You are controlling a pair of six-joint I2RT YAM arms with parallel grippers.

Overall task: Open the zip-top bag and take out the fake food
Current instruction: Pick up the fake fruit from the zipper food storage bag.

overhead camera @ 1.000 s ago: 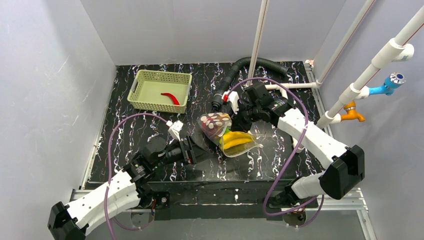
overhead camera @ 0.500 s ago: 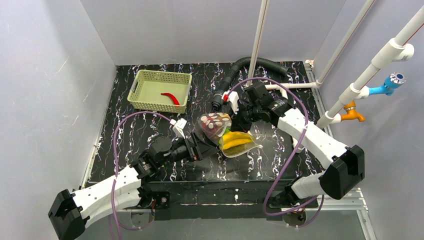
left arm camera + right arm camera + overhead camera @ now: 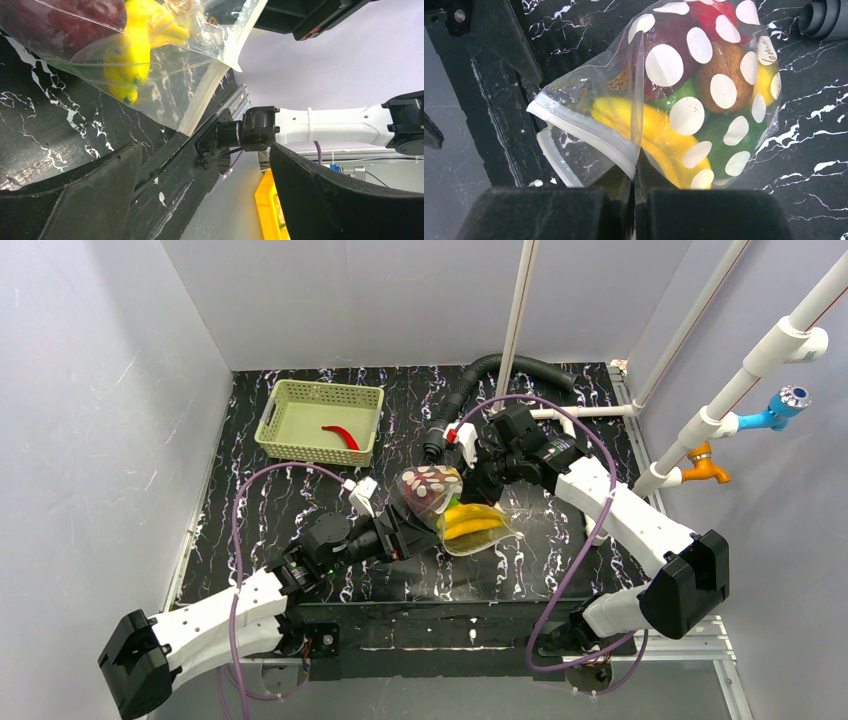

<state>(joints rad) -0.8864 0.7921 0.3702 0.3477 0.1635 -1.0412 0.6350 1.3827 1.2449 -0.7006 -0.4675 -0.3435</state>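
Table (image 3: 250, 510), black with white veining, seen from above with both arm bases at 6 o'clock. A pale green basket (image 3: 273, 412) stands at 10 o'clock and holds one red chili (image 3: 341, 436), already out of the bag. The zip-top bag (image 3: 432, 486) lies just right of centre. Its long axis runs from 10 o'clock, where the white-spotted end bulges, to 4 o'clock, where the clear end shows the yellow banana (image 3: 472, 521). The rest of the fake food (image 3: 719, 67), red, brown, green and dark purple pieces, is inside the bag.

The right gripper (image 3: 634, 192) reaches in from 1 o'clock. Its fingers are closed on one wall of the bag beside the zip strip (image 3: 589, 134), and the mouth gapes a little there. The left gripper (image 3: 205, 150) has its fingers spread wide and holds nothing.

Note the relation that matters. The bag sits at 2 o'clock from the left fingers, near but apart. In the left wrist view the free lip of the zip strip hangs at 12 o'clock, just above the gap between the fingers. The left arm is the only free one, so you may judge that lip to be its target.

Compared with one second earlier, the left gripper has advanced toward the bag at the same wide spread. The bag and the right gripper have not moved.
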